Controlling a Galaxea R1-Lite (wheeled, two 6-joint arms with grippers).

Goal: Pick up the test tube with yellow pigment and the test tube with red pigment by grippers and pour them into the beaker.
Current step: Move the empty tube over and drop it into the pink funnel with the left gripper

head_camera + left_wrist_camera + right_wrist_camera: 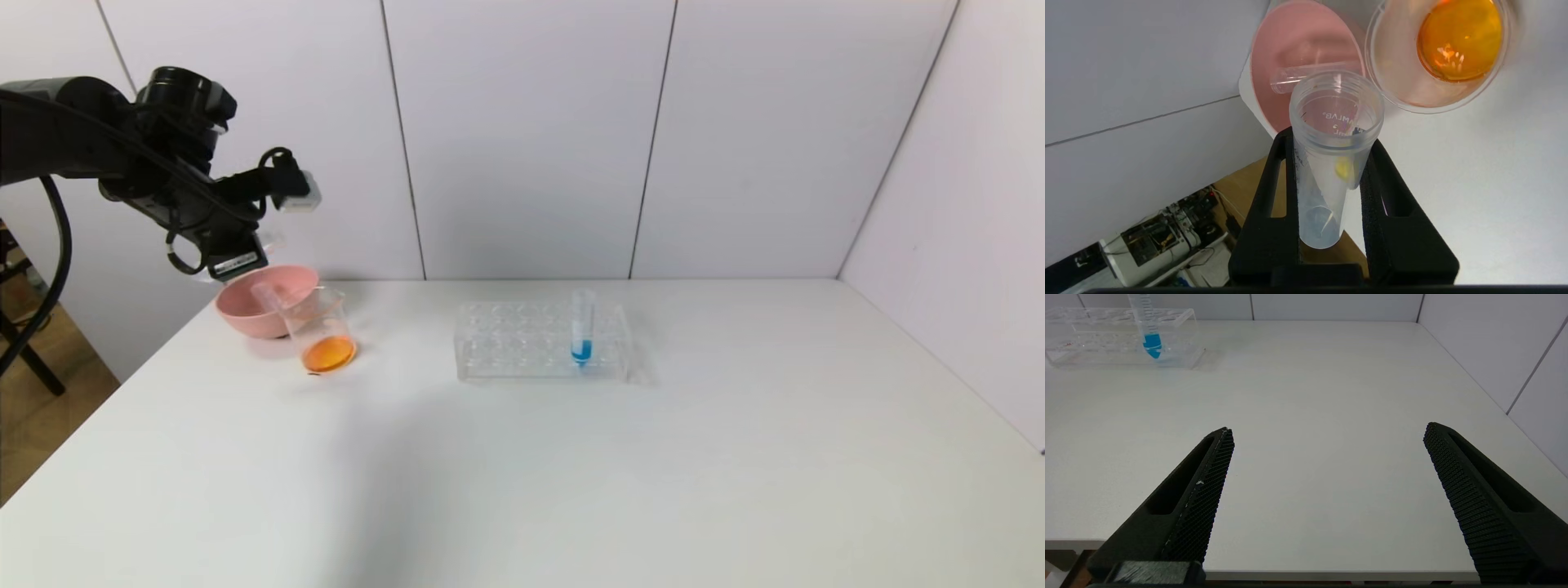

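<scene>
At the bench's far left corner I had the left gripper [1331, 163] pinching the nearly drained test tube with yellow pigment [1331, 163] above the pink bowl [245, 314], the beaker [322, 331] already holding orange mix, both pours apparently done

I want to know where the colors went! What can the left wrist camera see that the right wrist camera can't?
Only the left wrist view: the left end effector shut on a nearly empty tube, the pink bowl with another tube inside, and the beaker of orange liquid.
Only the right wrist view: the open right end effector, the rack, the blue tube.
Both: the white table.
</scene>
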